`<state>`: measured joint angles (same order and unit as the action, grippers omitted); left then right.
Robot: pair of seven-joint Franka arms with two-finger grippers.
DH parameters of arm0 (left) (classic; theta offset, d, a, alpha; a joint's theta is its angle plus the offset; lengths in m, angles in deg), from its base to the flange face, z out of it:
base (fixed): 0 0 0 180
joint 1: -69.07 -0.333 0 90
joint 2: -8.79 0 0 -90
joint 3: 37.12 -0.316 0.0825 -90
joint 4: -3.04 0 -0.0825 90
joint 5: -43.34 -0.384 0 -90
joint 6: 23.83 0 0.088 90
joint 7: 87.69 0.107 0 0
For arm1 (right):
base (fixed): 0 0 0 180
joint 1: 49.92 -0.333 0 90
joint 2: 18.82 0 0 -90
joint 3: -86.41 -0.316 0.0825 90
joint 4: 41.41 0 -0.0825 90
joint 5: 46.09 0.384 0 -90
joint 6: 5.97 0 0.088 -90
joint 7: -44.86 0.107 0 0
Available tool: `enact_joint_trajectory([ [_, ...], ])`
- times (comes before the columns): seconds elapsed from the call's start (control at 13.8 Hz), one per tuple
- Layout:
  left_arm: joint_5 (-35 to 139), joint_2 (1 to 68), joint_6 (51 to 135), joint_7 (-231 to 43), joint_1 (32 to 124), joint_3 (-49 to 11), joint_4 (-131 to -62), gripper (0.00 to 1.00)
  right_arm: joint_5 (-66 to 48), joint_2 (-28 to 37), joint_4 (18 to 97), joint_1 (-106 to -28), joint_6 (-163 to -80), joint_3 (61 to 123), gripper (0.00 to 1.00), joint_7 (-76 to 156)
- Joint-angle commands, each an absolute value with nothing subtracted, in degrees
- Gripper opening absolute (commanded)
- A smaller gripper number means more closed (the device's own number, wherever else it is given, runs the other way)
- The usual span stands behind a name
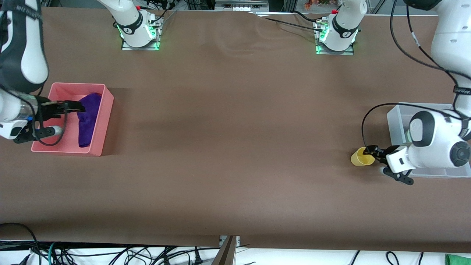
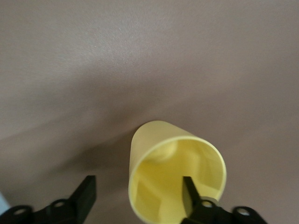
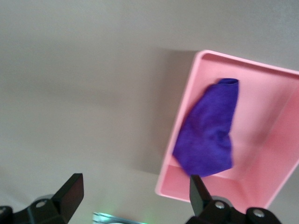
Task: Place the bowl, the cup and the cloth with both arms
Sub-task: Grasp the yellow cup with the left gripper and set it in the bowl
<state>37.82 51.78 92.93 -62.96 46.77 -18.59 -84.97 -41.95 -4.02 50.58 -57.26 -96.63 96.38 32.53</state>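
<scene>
The yellow cup (image 1: 360,157) stands on the brown table next to the clear bin, at the left arm's end. My left gripper (image 1: 371,154) is open at its mouth. In the left wrist view one finger (image 2: 189,192) is inside the cup (image 2: 159,144) and the other is outside, with the wall between them and not pinched. The purple cloth (image 1: 88,119) lies in the pink bin (image 1: 106,127) at the right arm's end. My right gripper (image 1: 78,107) is open and empty over that bin, beside the cloth (image 3: 208,135). The bowl is mostly hidden in the clear bin.
The clear plastic bin (image 1: 395,121) is partly covered by the left arm's wrist. The pink bin's rim (image 3: 252,63) shows in the right wrist view. The arm bases stand along the table's edge farthest from the front camera. Cables hang along the nearest edge.
</scene>
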Motion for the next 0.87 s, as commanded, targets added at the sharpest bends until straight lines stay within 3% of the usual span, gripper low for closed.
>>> enact_joint_trajectory([
  [0.0, 38.7, 51.4, 92.4, -64.0, 47.6, -18.7, -84.0, 0.00, -41.8, -8.4, 50.1, -56.9, -95.7, 93.8, 1.00, 37.7],
  [0.36, 38.4, 48.4, 89.5, -62.9, 47.4, -19.0, -83.4, 0.00, -47.0, -14.7, 46.3, -56.8, -94.7, 94.3, 1.00, 37.8],
  [0.8, 27.8, 36.7, 70.7, -53.5, 42.7, -19.9, -83.3, 0.00, -49.1, -15.7, 47.1, -56.7, -93.2, 91.9, 1.00, 45.5],
])
